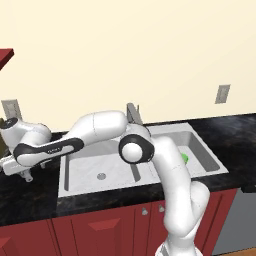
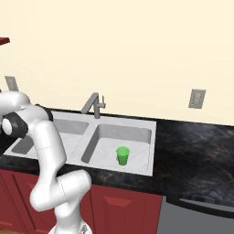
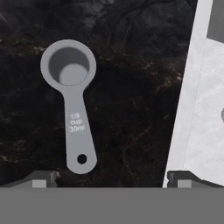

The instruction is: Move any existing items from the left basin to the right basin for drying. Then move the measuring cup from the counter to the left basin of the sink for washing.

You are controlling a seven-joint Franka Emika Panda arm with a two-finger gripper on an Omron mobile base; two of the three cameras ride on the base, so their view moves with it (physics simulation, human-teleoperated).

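Note:
The measuring cup (image 3: 74, 113) lies flat on the black speckled counter (image 3: 135, 78), bowl away from me and handle pointing back between my fingertips. My gripper (image 3: 113, 180) hangs open above it, jaws wide on either side of the handle's end, touching nothing. In the left base view the gripper (image 1: 25, 172) is over the counter (image 1: 30, 197) left of the sink. The left basin (image 1: 100, 167) holds nothing, and its rim (image 3: 197, 109) runs along the right of the hand view. The green tumbler (image 2: 122, 155) stands upright in the right basin (image 2: 137, 137).
A grey angular faucet (image 2: 93, 105) stands behind the sink's divider. Wall outlets (image 1: 222, 93) (image 1: 11, 109) sit above the counter. Red cabinets (image 2: 123, 205) run below. A grey appliance front (image 2: 201, 217) is at the right.

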